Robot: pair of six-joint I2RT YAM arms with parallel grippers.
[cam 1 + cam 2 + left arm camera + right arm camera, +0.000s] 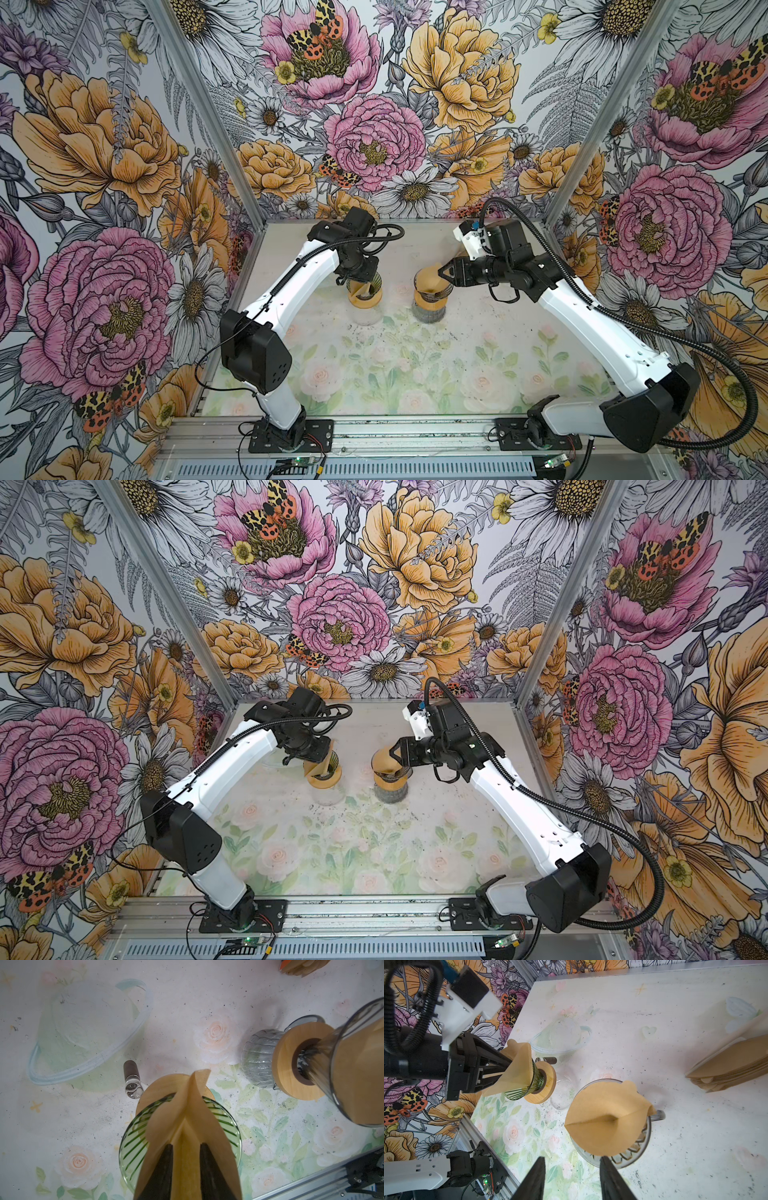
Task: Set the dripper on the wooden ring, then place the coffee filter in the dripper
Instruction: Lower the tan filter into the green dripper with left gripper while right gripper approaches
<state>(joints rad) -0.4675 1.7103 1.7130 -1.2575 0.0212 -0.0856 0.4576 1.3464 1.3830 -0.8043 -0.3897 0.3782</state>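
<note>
Filter in green dripper; grey dripper beside.

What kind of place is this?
Probably a robot test booth: left arm and right arm bolted to a metal rail, flowered walls around one small table, a green dripper, a clear dripper, stacked paper filters.

You see the whole table from high above, steeply downward, in both top views, while each wrist camera looks close-up from its arm's end, and all four share the green dripper and grey dripper.
</note>
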